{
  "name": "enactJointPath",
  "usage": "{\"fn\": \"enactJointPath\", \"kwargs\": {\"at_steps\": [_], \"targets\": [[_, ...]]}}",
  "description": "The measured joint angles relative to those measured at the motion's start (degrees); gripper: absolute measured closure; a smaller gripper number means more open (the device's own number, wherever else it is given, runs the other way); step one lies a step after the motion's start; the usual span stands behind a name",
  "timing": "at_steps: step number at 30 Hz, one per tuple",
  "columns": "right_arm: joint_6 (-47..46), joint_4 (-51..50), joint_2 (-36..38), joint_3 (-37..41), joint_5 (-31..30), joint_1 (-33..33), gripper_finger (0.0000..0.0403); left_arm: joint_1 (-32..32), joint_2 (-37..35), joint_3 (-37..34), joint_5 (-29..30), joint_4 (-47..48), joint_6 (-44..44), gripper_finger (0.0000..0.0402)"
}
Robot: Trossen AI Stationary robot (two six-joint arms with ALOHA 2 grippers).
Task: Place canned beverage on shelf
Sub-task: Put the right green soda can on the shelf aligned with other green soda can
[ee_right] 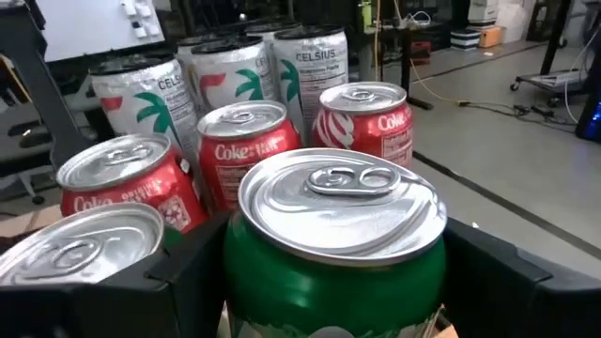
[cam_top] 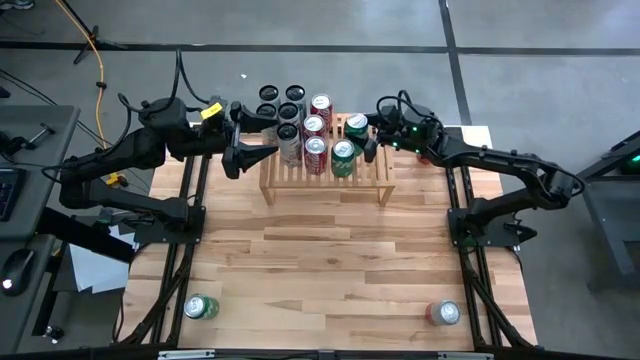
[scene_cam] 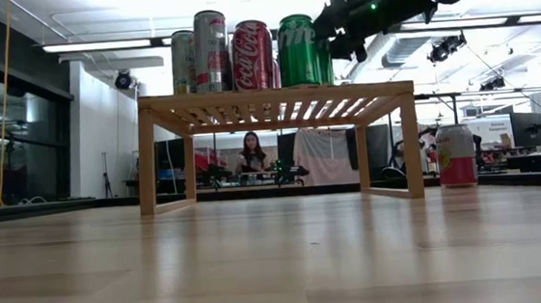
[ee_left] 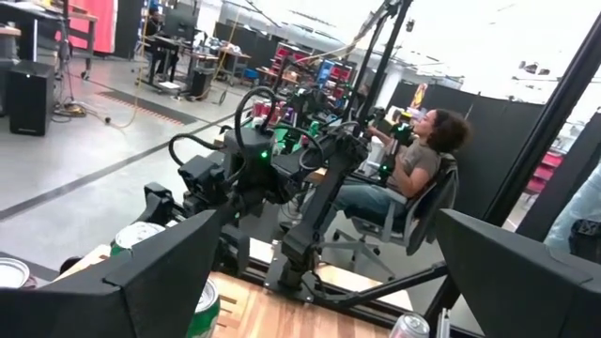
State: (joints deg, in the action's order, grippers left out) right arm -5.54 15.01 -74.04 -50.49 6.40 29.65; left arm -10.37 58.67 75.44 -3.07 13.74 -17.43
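Observation:
The light-wood shelf [cam_top: 300, 185] stands at the table's far middle and also shows in the low view [scene_cam: 276, 98]. Silver, red and green cans stand on its slatted top. My right gripper [cam_top: 366, 134] is at the shelf's far right part, shut on a green can [ee_right: 338, 272], which also shows in the high view [cam_top: 356, 124]. Another green can [cam_top: 343, 152] and red cans [ee_right: 244, 141] stand close beside it. My left gripper [cam_top: 272, 137] is open and empty by the shelf's left end. My right gripper has the green can between its two fingers, one on each side of the can's wall [ee_right: 246, 282], just below the top rim. The fingers come level from the table's right side. The can is upright over the shelf's top; its base is hidden.
Several tall Celsius cans [cam_top: 280, 100] crowd the shelf's far left. A green can [cam_top: 201, 307] lies near the table's near left corner. A pink can [cam_top: 443, 313] is near the near right corner. A seated person [ee_left: 413, 169] is beyond the table.

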Motion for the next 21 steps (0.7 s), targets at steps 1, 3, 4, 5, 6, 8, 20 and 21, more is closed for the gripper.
{"fn": "enactJointPath", "kwargs": {"at_steps": [1, 3, 4, 5, 6, 8, 20, 21], "targets": [[0.1, 0.1, 0.0, 0.0, 0.1, 0.0, 0.0111, 0.0, 0.0, 0.0, 0.0, 0.0, 0.0, 0.0014], [0.5, -0.4, 0.0, 0.0, 0.1, 0.0, 0.0111, 0.0, 0.0, 0.0, 0.0, 0.0, 0.0, 0.0014], [0.6, -0.6, 0.0, 0.0, 0.1, 0.0, 0.0111, 0.0, 0.0, 0.0, 0.0, 0.0, 0.0, 0.0014], [0.7, -0.5, 0.0, 0.0, 0.1, 0.0, 0.0106, 0.0, 0.0, 0.0, 0.0, 0.0, 0.0, 0.0014], [0.6, -0.4, 0.0, 0.0, 0.1, 0.0, 0.0096, 0.0, 0.0, 0.0, 0.0, 0.0, 0.0, 0.0014], [0.5, -0.2, 0.0, 0.0, 0.1, 0.0, 0.0066, 0.0, 0.0, 0.0, 0.0, 0.0, 0.0, 0.0014], [0.0, 1.9, 0.2, -0.1, -0.2, 0.0, 0.0016, 0.0, 0.0, 0.0, 0.0, 0.0, 0.1, 0.0014], [0.0, 2.4, 0.3, -0.1, -0.4, 0.0, 0.0016, 0.0, 0.0, 0.0, 0.0, 0.0, 0.1, 0.0014]]}}
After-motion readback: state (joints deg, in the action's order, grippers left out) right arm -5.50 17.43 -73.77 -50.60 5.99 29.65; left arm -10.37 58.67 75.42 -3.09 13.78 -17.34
